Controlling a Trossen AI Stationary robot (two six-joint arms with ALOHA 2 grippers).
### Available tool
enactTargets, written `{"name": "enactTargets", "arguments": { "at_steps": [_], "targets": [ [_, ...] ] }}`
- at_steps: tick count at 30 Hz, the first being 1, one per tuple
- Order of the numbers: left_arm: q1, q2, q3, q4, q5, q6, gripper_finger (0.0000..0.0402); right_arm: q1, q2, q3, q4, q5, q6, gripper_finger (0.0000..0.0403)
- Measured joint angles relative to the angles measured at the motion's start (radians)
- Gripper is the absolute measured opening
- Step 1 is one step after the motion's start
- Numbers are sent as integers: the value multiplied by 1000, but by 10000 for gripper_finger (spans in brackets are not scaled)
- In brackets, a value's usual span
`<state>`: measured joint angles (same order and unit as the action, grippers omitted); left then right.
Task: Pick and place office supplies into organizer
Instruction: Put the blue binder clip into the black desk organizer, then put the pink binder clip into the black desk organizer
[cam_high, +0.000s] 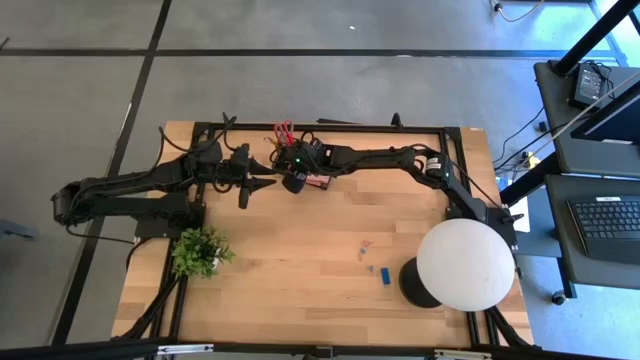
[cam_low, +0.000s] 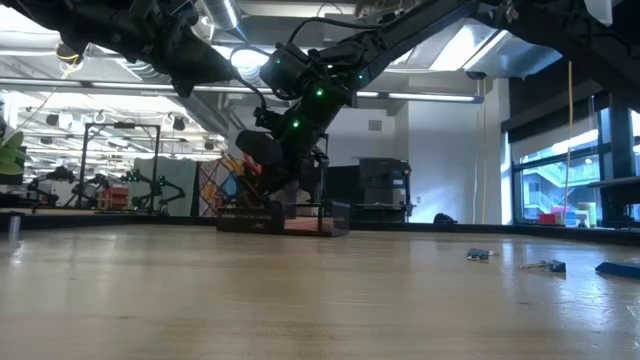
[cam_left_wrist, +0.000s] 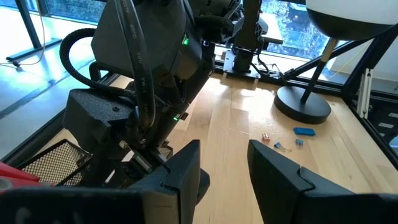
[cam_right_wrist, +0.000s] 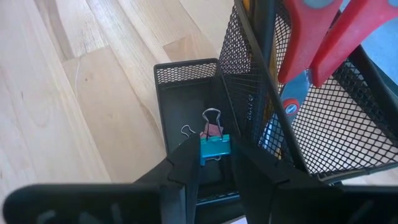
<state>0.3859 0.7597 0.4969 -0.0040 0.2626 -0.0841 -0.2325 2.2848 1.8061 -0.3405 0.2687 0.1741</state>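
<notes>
- The right gripper (cam_right_wrist: 209, 163) is hanging just above the organizer (cam_right_wrist: 186, 73), over its low tray compartment; its fingers are pinching a teal clip (cam_right_wrist: 214, 147), whose wire handles are pointing down toward the tray floor.
- A pink clip (cam_right_wrist: 213, 129) is lying inside that tray, beneath the teal one; a wire loop is showing beside it.
- The scissors (cam_right_wrist: 336, 37) are standing in the tall mesh cup next to the tray, red handles up, blades running down inside; a dark pen (cam_right_wrist: 264, 37) is leaning in the same cup.
- In the high view the organizer (cam_high: 318, 182) is sitting near the table's (cam_high: 300, 270) far edge, mostly hidden under the right arm, with the scissors (cam_high: 283, 133) sticking out past it.
- The left gripper (cam_left_wrist: 227, 168) is hovering just beside the right wrist, near the organizer; its fingers are standing partly spread and holding nothing.
- Well apart from the organizer, near the lamp (cam_high: 465, 263), a blue block (cam_high: 385, 273) and a few tiny clips (cam_high: 366, 246) are lying loose on the table; the left wrist view is showing the same block (cam_left_wrist: 304, 131) and clips (cam_left_wrist: 281, 144) near the lamp base (cam_left_wrist: 303, 104).
- A plant (cam_high: 198, 251) is standing at the table's left side, in front of the left arm.
</notes>
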Motion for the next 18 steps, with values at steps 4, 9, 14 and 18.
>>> {"name": "enactTargets", "arguments": {
  "at_steps": [4,9,14,18],
  "targets": [
    [0,0,0,0,0,0,127,0,0,0,0,0,0,93],
    [0,0,0,0,0,-2,127,0,-1,0,0,0,0,93],
    [0,0,0,0,0,-7,127,0,-1,0,0,0,1,100],
    [0,0,0,0,0,-7,127,0,-1,0,0,0,6,129]
  ]
}}
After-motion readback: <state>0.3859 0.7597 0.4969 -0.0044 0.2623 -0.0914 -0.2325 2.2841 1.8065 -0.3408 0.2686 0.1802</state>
